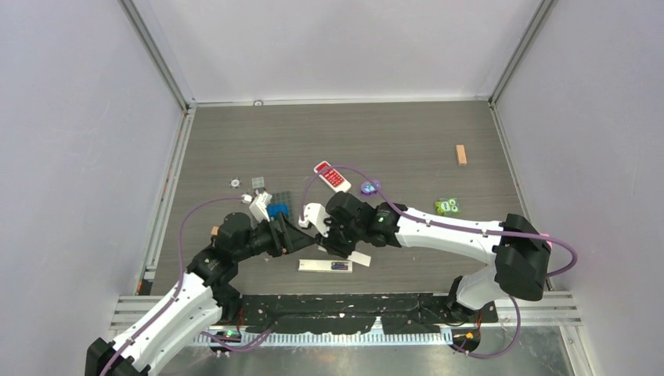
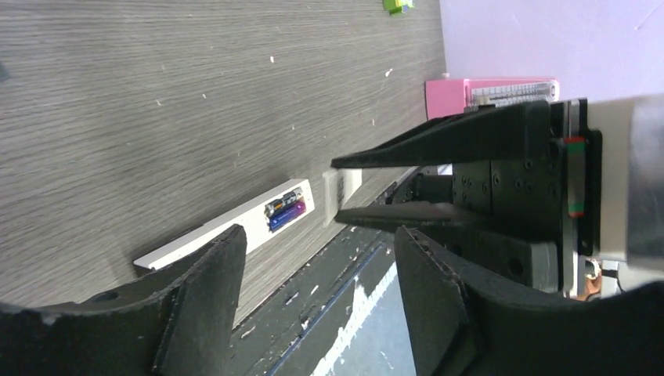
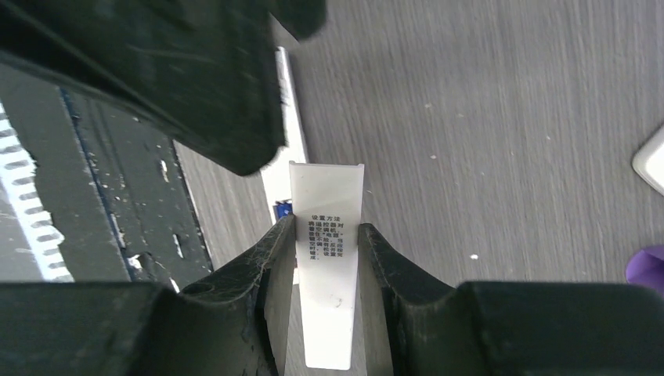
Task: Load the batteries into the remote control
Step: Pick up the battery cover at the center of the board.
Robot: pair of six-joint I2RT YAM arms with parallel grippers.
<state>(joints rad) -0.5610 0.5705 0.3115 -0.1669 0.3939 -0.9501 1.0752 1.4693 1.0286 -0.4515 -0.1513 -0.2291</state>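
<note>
Right gripper clamped on white cover, near remote control; left gripper alongside, jaws apart; batteries apparently seated inside.

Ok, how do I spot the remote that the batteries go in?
Look at the near edge of the gray table, just past the black rail. The long thin white remote lies flat there. Unlike the wider red-faced remote farther back, it has batteries showing at one end.

Robotics lab test cell: pale walls and aluminium frame posts enclose a grey table, robot arms bolted at six o'clock.
</note>
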